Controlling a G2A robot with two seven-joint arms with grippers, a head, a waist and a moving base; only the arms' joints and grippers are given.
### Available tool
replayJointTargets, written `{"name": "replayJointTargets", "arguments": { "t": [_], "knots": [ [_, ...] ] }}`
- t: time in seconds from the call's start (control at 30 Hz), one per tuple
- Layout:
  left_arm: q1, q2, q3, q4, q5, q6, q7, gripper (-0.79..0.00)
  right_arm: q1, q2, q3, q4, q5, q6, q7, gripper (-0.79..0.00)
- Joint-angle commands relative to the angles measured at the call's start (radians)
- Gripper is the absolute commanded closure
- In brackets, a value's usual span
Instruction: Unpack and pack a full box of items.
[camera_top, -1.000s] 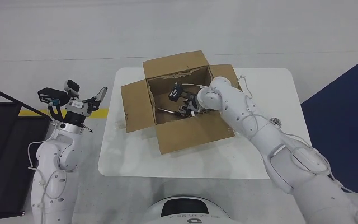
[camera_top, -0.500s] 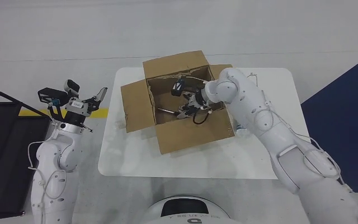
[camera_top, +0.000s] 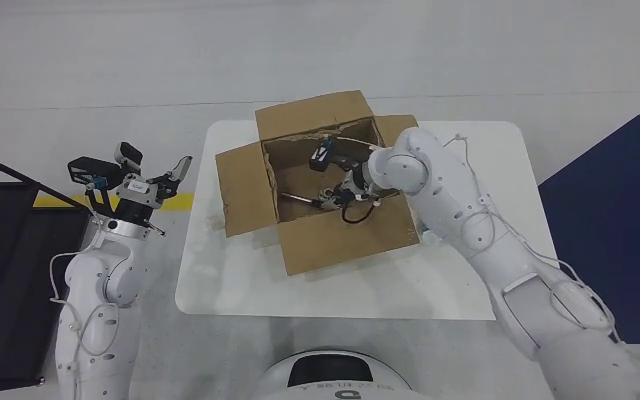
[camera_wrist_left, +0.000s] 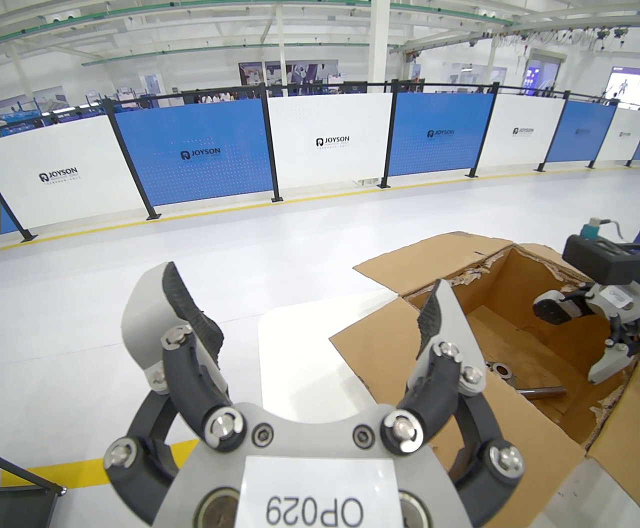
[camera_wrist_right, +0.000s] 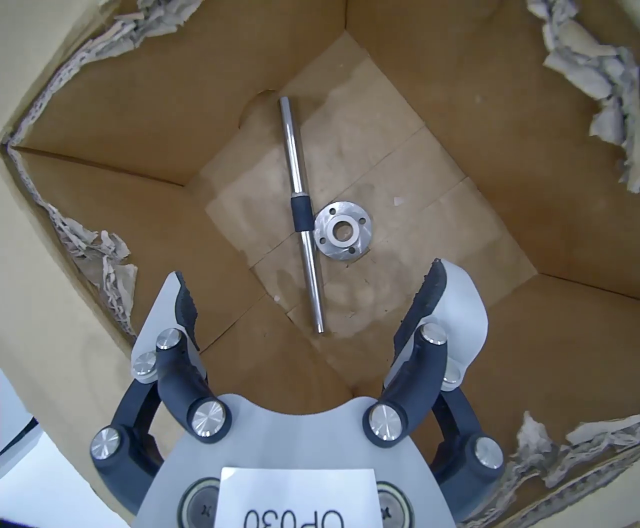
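An open cardboard box (camera_top: 330, 245) stands on the white table (camera_top: 460, 280). On its floor lie a thin metal rod (camera_wrist_right: 301, 165) with a black band and, beside it, a round metal flange (camera_wrist_right: 327, 235). My right gripper (camera_wrist_right: 307, 274) hangs inside the box above both parts, open, with nothing between its fingers; in the top view the right gripper (camera_top: 335, 195) is near the box's middle. My left gripper (camera_wrist_left: 304, 276) is held up beyond the table's left edge, open and empty, and the left gripper (camera_top: 168, 172) is well apart from the box. The rod (camera_wrist_left: 542, 392) and flange (camera_wrist_left: 497, 369) also show from there.
The box's flaps are folded outward: one on the left (camera_top: 245, 190), one at the far side (camera_top: 315, 112), with torn paper edges (camera_wrist_right: 590, 70) along the rim. A dark frame (camera_top: 20, 230) stands on the floor to the left. The table's near strip is bare, but small things lie on the right part, partly hidden by the right arm.
The right arm's elbow has swung out to the right, and its gripper has shifted slightly toward the far side inside the box. The left arm has kept still.
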Motion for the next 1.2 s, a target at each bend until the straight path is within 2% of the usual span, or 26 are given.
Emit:
{"name": "replayJointTargets", "arguments": {
  "t": [0.0, 0.23, 0.43, 0.53, 0.73, 1.03, 1.1, 1.17],
  "knots": [
    [0.0, 0.0, 0.0, 0.0, 0.0, 0.0, 0.0, -0.785, -0.04, 0.018, 0.029, -0.072, 0.019, -0.005, 0.049, -0.785],
    [0.0, 0.0, 0.0, 0.0, 0.0, 0.0, 0.0, -0.785, -0.177, 0.065, 0.095, -0.32, 0.104, -0.011, 0.163, -0.785],
    [0.0, 0.0, 0.0, 0.0, 0.0, 0.0, 0.0, -0.785, -0.225, 0.085, 0.129, -0.402, 0.097, 0.029, 0.171, -0.785],
    [0.0, 0.0, 0.0, 0.0, 0.0, 0.0, 0.0, -0.785, -0.217, 0.088, 0.142, -0.382, 0.085, 0.033, 0.131, -0.785],
    [0.0, 0.0, 0.0, 0.0, 0.0, 0.0, 0.0, -0.785, -0.171, 0.084, 0.169, -0.227, 0.144, -0.039, -0.032, -0.785],
    [0.0, 0.0, 0.0, 0.0, 0.0, 0.0, 0.0, -0.785, -0.166, 0.083, 0.165, -0.215, 0.147, -0.043, -0.037, -0.785],
    [0.0, 0.0, 0.0, 0.0, 0.0, 0.0, 0.0, -0.785, -0.16, 0.081, 0.174, -0.189, 0.127, 0.007, -0.067, -0.785],
    [0.0, 0.0, 0.0, 0.0, 0.0, 0.0, 0.0, -0.785, -0.12, 0.068, 0.134, -0.135, 0.047, 0.09, -0.105, -0.785]
  ]
}}
